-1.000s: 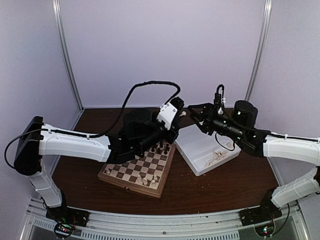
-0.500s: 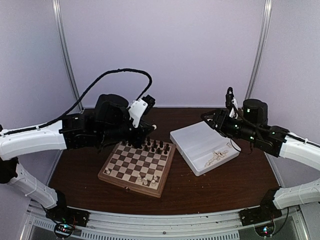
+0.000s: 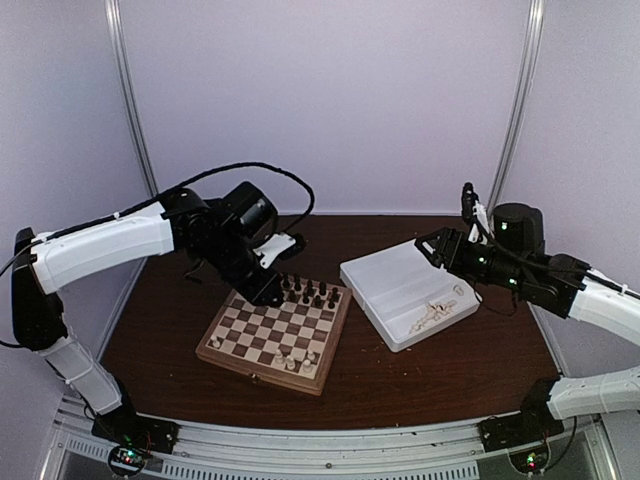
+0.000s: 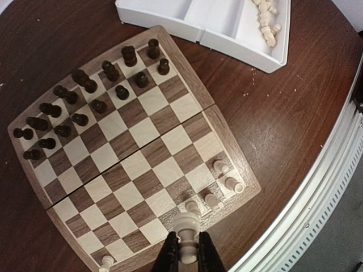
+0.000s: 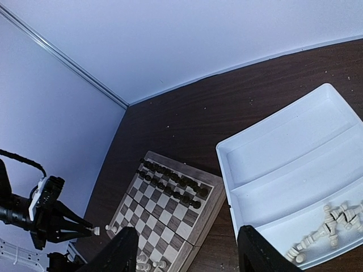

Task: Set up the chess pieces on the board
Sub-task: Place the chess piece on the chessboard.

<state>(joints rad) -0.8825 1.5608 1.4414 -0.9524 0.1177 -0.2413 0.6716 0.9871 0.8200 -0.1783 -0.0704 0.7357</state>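
Moved since a second ago: left arm, swung back from the gap between board and tray to the board's far left corner; right arm, drawn off to the right, toward the tray's far side. Left gripper (image 3: 268, 292) (image 4: 184, 258) (image 5: 85, 229): jaws clamped on one cream piece (image 4: 186, 232) (image 5: 95, 230), its wide base showing past the fingertips, carried clear above the board (image 3: 255, 335) (image 4: 142, 153) (image 5: 170, 218). Right gripper (image 3: 425, 245) (image 5: 187, 252): fingers (image 5: 122, 252) spread wide, nothing between them, raised over the far side of the tray (image 3: 390, 285) (image 4: 170, 11) (image 5: 283, 164). Board: checkered wood with a thick frame, flat on the dark brown table (image 3: 450, 370), set at a slant, just left of the tray and not touching it. Dark pieces (image 3: 310, 293) (image 4: 85, 102) (image 5: 170, 181): standing in the board's two far rows. Placed cream pieces (image 3: 290, 358) (image 4: 218, 187): four grouped toward the near right corner, a fifth alone at the near left corner, all upright as far as can be seen. Tray: white plastic, three long compartments. Loose cream pieces (image 3: 432, 315) (image 4: 265, 17) (image 5: 329, 224): heaped in the tray's compartment nearest the right arm's base, lying on their sides, too small to count
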